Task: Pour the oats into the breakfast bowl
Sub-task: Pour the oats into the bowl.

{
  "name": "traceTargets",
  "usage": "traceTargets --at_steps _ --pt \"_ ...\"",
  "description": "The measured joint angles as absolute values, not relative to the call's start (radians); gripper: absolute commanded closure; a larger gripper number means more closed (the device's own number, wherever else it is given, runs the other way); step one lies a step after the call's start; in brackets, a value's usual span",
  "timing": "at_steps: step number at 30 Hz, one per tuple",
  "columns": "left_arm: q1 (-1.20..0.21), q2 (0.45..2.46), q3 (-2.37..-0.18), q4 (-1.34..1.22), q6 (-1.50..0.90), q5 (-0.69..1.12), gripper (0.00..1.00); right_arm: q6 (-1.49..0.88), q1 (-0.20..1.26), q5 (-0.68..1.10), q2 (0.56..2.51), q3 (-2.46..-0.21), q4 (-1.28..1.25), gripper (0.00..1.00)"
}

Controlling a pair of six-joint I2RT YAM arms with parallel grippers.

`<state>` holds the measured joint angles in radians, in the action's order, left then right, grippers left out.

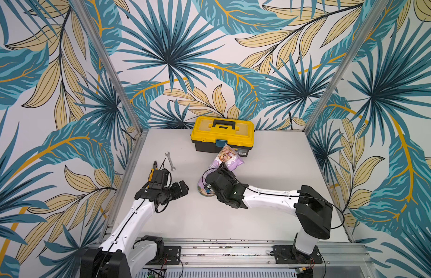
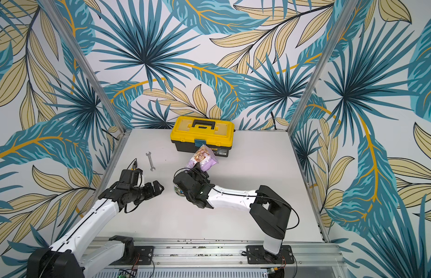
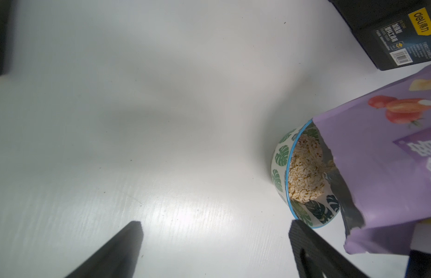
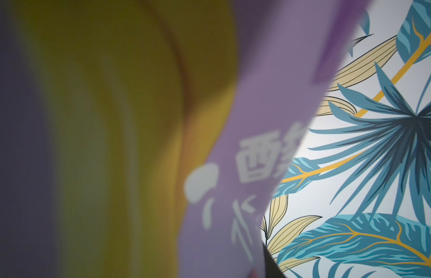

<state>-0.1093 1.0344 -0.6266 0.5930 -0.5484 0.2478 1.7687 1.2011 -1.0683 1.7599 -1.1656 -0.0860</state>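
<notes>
A lilac-purple pouch (image 1: 227,157) hangs tilted, its open mouth low over the breakfast bowl (image 1: 203,190), and my right gripper (image 1: 223,169) is shut on its lower half. In the left wrist view, pale tan oats (image 3: 303,173) lie heaped inside the leaf-patterned breakfast bowl (image 3: 280,158), with the pouch (image 3: 383,168) mouth resting at its rim. The pouch (image 4: 233,156) fills most of the right wrist view. My left gripper (image 1: 183,189) is open and empty just left of the bowl, its fingertips (image 3: 135,228) spread wide over bare table.
A yellow toolbox (image 1: 223,132) with a black handle stands at the back, right behind the pouch. A wrench (image 1: 170,161) lies left of centre, and pliers (image 1: 153,166) poke out behind my left wrist. Walls close in the left, back and right.
</notes>
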Motion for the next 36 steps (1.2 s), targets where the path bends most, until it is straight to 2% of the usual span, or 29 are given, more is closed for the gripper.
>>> traceTargets --at_steps 11,27,36 --pt "-0.109 1.035 -0.627 0.593 -0.548 0.247 0.00 1.930 1.211 -1.069 1.709 -1.037 -0.345 1.00" --pt "-0.109 1.046 -0.627 0.596 -0.548 0.247 0.00 1.950 1.212 -1.064 1.646 -1.010 -0.377 1.00" --pt "-0.109 1.045 -0.627 0.604 -0.548 0.244 0.00 1.784 1.209 -1.049 1.635 -1.010 -0.252 1.00"
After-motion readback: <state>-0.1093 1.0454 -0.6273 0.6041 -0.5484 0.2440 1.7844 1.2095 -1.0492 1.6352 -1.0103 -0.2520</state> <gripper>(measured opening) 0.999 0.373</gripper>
